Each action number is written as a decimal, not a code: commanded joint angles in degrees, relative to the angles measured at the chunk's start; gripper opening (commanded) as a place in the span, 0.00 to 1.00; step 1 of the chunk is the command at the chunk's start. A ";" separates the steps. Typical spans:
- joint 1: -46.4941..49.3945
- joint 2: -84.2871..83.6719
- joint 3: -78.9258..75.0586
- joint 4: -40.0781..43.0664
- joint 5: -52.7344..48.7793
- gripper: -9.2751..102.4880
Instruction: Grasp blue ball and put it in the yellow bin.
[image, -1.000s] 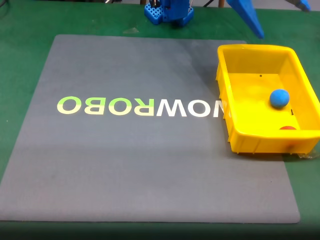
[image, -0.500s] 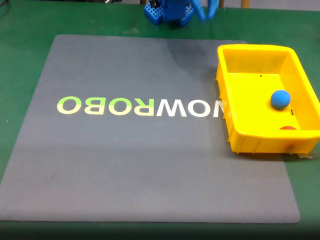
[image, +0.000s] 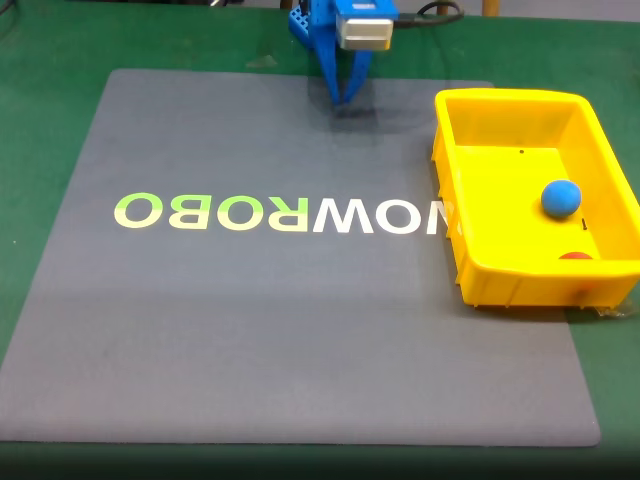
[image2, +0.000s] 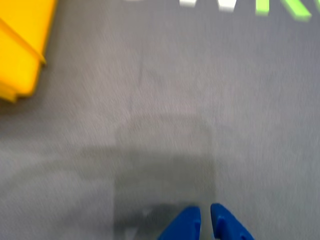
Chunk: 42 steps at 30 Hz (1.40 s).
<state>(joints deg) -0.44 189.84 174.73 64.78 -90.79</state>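
The yellow bin (image: 590, 272) sits at the right edge of the grey mat (image: 300, 330), its right-hand part hanging past the mat onto the green tabletop (image: 40, 120), and the blue ball (image: 561, 198) lies inside it on the floor of the tub, toward the right wall. Just below the ball in the fixed view, tucked against the near wall, a small red-orange object (image: 575, 257) peeks up (only its top shows, so I can't say what it is). The bin's floor carries a small dark speck near the far wall. In the wrist view a corner of the bin (image2: 20, 50) shows at the upper left. The mat carries big lettering (image: 280, 213), pale green on the left and white on the right, reading upside down from the fixed camera. At the far edge of the mat the blue arm is folded down, a pale boxy block (image: 364, 30) on top of it, and the tool (image: 343, 95) points down at the mat with a soft shadow around it. In the wrist view its two blue fingertips (image2: 222, 225) sit almost together with just a thin gap, gripping nothing, low over bare mat. A dark cable (image: 440, 12) loops behind the arm.
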 joint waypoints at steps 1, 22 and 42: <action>1.58 0.70 2.90 3.60 -1.32 0.08; 1.76 0.35 2.99 13.71 -1.76 0.08; 1.85 0.44 2.99 13.80 -1.76 0.08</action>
<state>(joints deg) 0.35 189.76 175.87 78.13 -92.55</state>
